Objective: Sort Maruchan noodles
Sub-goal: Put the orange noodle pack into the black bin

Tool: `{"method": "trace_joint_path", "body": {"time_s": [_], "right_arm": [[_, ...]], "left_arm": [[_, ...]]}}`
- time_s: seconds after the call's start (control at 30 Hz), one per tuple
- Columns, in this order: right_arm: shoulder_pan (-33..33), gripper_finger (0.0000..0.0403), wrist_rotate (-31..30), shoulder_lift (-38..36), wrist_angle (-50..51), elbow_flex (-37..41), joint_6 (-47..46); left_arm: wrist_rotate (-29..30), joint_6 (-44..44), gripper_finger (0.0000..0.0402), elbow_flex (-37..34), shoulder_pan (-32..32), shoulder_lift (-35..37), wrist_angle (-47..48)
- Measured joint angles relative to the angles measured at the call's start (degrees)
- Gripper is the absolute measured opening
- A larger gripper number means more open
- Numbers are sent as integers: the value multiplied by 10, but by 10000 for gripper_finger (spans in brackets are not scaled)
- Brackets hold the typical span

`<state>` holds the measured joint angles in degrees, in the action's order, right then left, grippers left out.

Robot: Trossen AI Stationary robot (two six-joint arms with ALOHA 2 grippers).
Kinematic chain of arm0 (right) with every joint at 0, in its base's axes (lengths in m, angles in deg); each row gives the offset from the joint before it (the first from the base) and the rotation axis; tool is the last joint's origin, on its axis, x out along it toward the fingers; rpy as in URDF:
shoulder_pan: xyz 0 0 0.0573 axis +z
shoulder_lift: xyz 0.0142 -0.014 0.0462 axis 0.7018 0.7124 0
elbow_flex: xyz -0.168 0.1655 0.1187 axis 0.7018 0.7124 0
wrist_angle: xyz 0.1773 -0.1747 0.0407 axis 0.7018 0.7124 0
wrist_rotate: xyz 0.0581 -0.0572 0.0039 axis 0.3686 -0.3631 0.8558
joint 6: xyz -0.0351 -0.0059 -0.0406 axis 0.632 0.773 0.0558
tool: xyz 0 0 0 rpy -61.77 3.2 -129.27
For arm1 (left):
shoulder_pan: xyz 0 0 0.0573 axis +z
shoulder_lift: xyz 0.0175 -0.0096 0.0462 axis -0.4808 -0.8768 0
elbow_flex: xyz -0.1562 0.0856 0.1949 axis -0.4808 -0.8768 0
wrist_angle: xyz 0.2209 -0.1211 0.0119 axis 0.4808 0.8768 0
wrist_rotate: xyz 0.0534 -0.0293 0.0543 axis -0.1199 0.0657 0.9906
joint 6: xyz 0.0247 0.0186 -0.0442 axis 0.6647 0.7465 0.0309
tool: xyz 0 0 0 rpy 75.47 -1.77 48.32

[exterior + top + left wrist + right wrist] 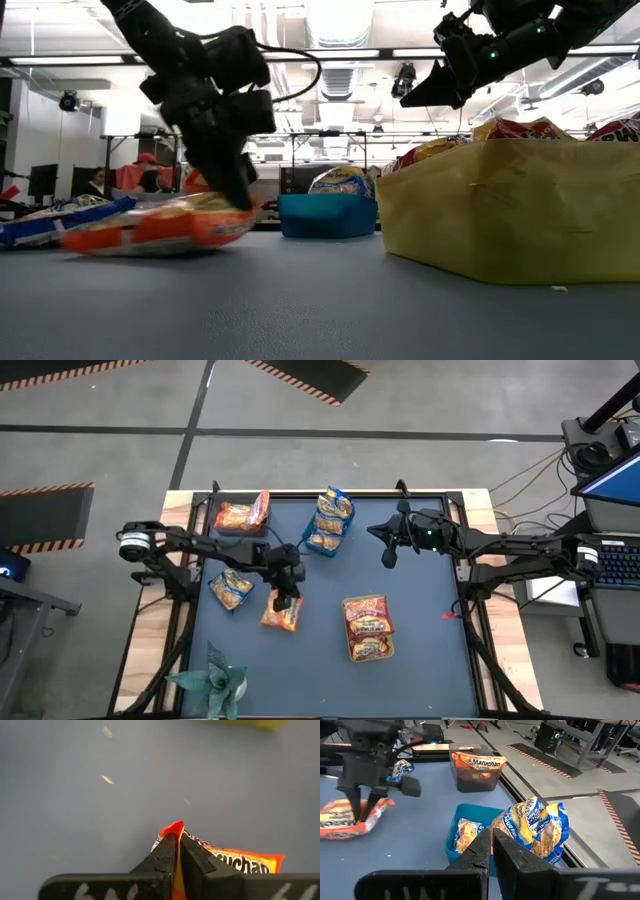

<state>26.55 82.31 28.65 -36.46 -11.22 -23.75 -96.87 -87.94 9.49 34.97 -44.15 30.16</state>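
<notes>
My left gripper (282,598) stands over the middle of the table, shut on an orange noodle packet (280,616). A blue-and-yellow packet (230,590) lies flat to its left. The other packets sit in bins. Orange ones are in a dark bin (241,515) at the far left. Blue-and-yellow ones fill the blue bin (329,523). Red ones fill the yellow-green bin (368,628). My right gripper (389,558) hangs shut in the air to the right of the blue bin (470,835) and touches nothing. My left gripper pinches the orange packet by the crimped edge of one end (172,827) between its two fingers. The fingers (238,190) come from above, pointing down. The held end is slightly raised, and the rest of the packet (150,228) lies on the table.
A small green plant (214,682) stands at the table's near left corner. The dark mat (420,660) has bare room at its near right and between the bins. Wooden borders and black frame rails run along the table's left and right sides.
</notes>
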Motion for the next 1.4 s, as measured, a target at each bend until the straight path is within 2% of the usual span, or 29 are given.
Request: {"method": "trace_joint_path", "body": {"time_s": [0.3, 0.47, 0.6, 0.77, 0.93, 1.07, 1.23, 1.4], "right_arm": [[0, 9, 0, 0, 0, 0, 5], [0, 9, 0, 0, 1, 0, 7], [0, 9, 0, 0, 1, 0, 13], [0, 9, -1, 0, 1, 0, 15], [0, 9, -1, 0, 1, 0, 16], [-1, 9, -1, 0, 0, 1, 16], [-2, 9, -2, 0, 0, 1, -8], [-8, 9, -17, 3, 0, -7, -118]], "left_arm": [[16, 85, 0, 3, 23, 19, -53], [16, 102, 0, 3, 29, 54, -84], [21, 108, 0, 3, 41, 102, -92], [65, 107, 0, -1, 56, 180, -92], [140, 103, 0, -2, 66, 260, -87], [148, 108, 0, -4, 68, 301, -62], [145, 93, 0, -17, 67, 296, -38], [125, 77, 0, -29, 60, 247, -31]]}}
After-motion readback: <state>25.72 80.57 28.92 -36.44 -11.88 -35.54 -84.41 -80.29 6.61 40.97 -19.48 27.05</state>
